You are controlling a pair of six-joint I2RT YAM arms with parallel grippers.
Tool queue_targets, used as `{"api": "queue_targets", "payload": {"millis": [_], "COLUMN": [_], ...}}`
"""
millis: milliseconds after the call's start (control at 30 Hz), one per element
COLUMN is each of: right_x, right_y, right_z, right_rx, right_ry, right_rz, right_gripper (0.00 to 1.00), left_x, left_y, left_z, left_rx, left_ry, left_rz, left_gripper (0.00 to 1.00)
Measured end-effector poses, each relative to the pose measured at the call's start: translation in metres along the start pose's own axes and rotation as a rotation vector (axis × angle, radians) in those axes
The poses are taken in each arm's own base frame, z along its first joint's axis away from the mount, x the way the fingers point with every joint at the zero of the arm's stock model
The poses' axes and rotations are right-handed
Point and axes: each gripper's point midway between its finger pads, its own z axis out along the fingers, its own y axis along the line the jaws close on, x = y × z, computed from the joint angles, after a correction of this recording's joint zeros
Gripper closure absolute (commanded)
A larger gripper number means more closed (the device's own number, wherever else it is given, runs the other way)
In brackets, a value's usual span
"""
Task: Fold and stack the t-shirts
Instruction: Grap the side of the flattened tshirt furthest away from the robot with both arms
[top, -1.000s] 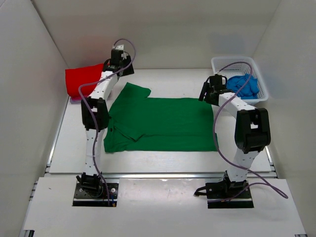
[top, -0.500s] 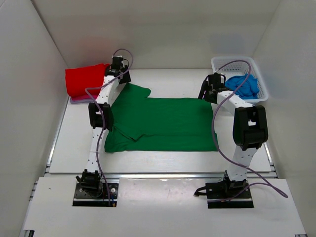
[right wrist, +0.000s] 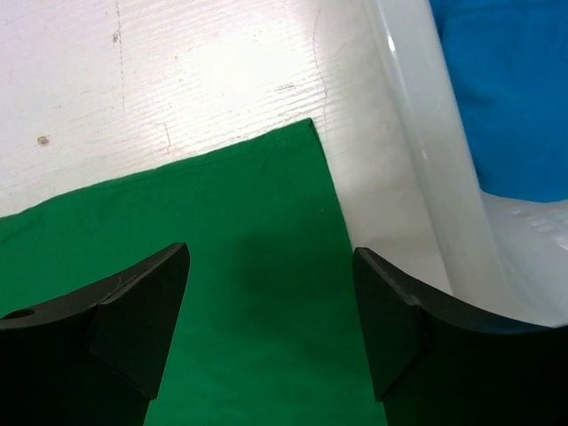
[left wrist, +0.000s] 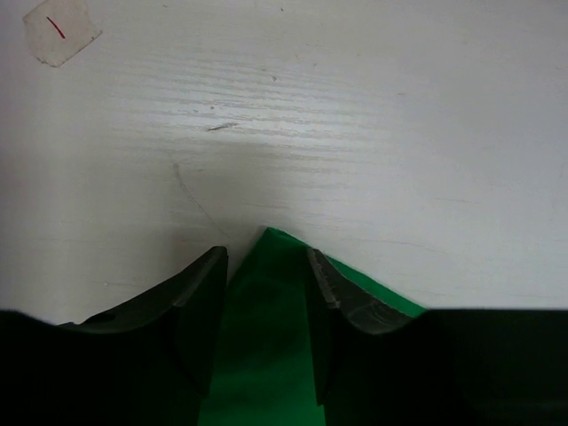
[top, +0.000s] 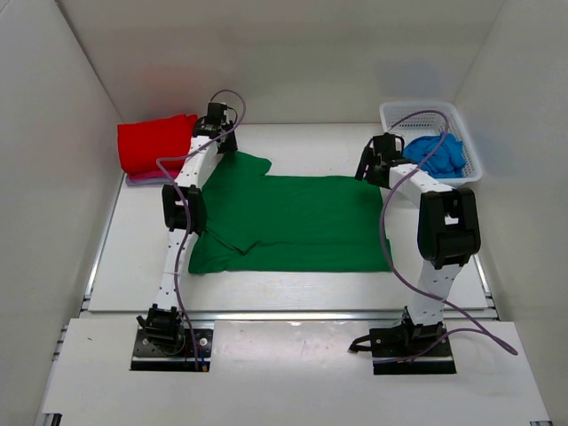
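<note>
T-shirts counted: at least five: green, red, pink, lavender and blue.
Green t-shirt (top: 293,222): one; spread flat at mid-desk, collar end toward the left arm, hem toward the right arm; near-left part creased and doubled over.
Red t-shirt (top: 151,142): one; folded, at the far left corner, against the side wall.
Pink t-shirt (top: 138,180): one; seen only as a thin edge under the red one, fold not readable.
Blue t-shirt (top: 437,153): one crumpled heap inside the basket; cannot tell whether more than one garment.
Basket (top: 426,108): one; white mesh, far right corner, just beside the green hem corner in the right wrist view.
Desk (top: 293,284): one; white, scratched grain in both wrist views.
Arms: two, both reaching to the far edge of the green cloth.
Left end effector (top: 217,142): parted narrowly, astride the tip of the far sleeve; green point lying in the gap, not pinched.
Right end effector (top: 368,166): parted wide, hanging over the far hem corner; contact with the cloth not readable.
Tape scrap (left wrist: 60,29): one; clear with a red mark, stuck to the desk beyond the sleeve tip.
</note>
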Motion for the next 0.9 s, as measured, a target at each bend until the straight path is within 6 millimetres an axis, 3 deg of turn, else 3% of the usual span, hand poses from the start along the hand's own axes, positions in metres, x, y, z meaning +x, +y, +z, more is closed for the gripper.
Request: {"api": "queue_targets", "payload": {"millis": [133, 567, 900], "right_x": [0.003, -0.015, 0.001], "right_y": [0.003, 0.018, 0.016], "right_z": [0.012, 0.065, 0.065], "right_rx": [0.005, 0.139, 0.17], "right_ry": [0.018, 0.06, 0.104], "right_rz": [-0.005, 0.013, 0.022], "right_gripper": [0.27, 0.33, 0.34], "left_x": [0.002, 0.006, 0.009], "left_y": [-0.004, -0.006, -0.001], "left_z": [-0.001, -0.002, -0.005], "left_rx": [0.011, 0.04, 0.052], "left_ry": [0.006, 0.029, 0.055], "left_rz": [0.011, 0.021, 0.013], "left_gripper": [0.98, 1.0, 1.0]}}
